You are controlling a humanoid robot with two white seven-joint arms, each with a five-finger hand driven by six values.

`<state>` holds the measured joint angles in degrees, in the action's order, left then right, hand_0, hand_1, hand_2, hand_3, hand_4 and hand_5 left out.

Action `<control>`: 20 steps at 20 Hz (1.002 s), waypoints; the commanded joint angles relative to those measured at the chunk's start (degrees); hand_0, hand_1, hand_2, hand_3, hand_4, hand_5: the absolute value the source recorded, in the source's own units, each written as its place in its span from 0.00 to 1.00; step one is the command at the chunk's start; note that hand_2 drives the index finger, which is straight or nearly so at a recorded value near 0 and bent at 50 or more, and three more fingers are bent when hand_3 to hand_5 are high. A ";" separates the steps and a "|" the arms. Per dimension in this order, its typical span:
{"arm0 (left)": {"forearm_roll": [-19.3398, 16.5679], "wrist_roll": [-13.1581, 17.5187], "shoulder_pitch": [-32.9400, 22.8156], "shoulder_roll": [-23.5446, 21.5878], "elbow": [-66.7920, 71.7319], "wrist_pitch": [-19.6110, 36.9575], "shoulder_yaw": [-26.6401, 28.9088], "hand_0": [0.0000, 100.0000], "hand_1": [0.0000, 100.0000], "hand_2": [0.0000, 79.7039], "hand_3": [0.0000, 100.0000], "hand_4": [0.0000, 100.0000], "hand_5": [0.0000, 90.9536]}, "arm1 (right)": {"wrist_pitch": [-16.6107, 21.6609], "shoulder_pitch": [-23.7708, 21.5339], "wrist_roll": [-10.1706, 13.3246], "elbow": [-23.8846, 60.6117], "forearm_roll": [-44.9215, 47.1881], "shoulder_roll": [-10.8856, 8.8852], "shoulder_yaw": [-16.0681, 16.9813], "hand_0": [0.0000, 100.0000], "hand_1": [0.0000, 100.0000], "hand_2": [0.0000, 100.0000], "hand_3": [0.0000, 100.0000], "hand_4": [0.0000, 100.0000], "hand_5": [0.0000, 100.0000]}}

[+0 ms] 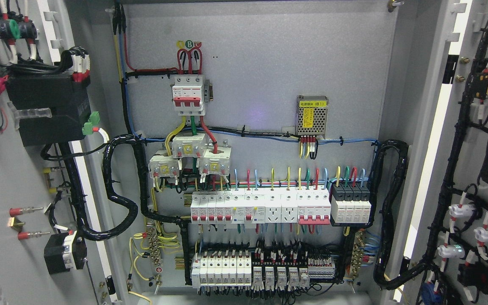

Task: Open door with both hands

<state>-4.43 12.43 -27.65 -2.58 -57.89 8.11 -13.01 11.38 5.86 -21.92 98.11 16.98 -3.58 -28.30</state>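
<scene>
Both doors of the grey electrical cabinet stand swung wide. The left door (2, 178) shows its inner face at the picture's left, carrying a black box and wiring. The right door (472, 140) shows its inner face at the right, with black cable looms and white lamp backs. Between them the cabinet's back panel (261, 72) is fully exposed. Neither of my hands nor either arm appears anywhere in the head view.
On the back panel sit a red-and-white main breaker (189, 94), a perforated power supply (311, 116), rows of white breakers (261, 207) and lower terminal blocks (265, 267). Thick black cable bundles (119, 186) loop from each door to the panel.
</scene>
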 commanded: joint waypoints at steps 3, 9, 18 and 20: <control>-0.23 -0.12 -7.06 -4.89 -31.74 8.24 -4.13 0.00 0.00 0.00 0.00 0.03 0.00 | 8.29 -10.59 0.04 2.96 -2.04 -7.49 5.62 0.00 0.00 0.00 0.00 0.00 0.00; -0.05 -0.65 -10.93 -5.16 -37.99 15.34 -3.17 0.00 0.00 0.00 0.00 0.03 0.00 | 15.14 -16.75 2.49 3.40 -1.95 -11.53 8.97 0.00 0.00 0.00 0.00 0.00 0.00; 8.99 -0.65 -12.95 -5.16 -43.96 22.65 3.24 0.00 0.00 0.00 0.00 0.03 0.00 | 28.16 -26.94 2.67 5.24 -1.95 -14.43 14.59 0.00 0.00 0.00 0.00 0.00 0.00; 10.05 -0.65 -13.48 -5.24 -45.98 24.23 3.69 0.00 0.00 0.00 0.00 0.03 0.00 | 30.79 -28.27 2.67 5.34 -1.86 -16.19 15.21 0.00 0.00 0.00 0.00 0.00 0.00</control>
<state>1.35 11.76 -39.45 -6.86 -91.25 30.41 -13.03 38.81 -16.96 -19.27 101.48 15.09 -14.09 -18.79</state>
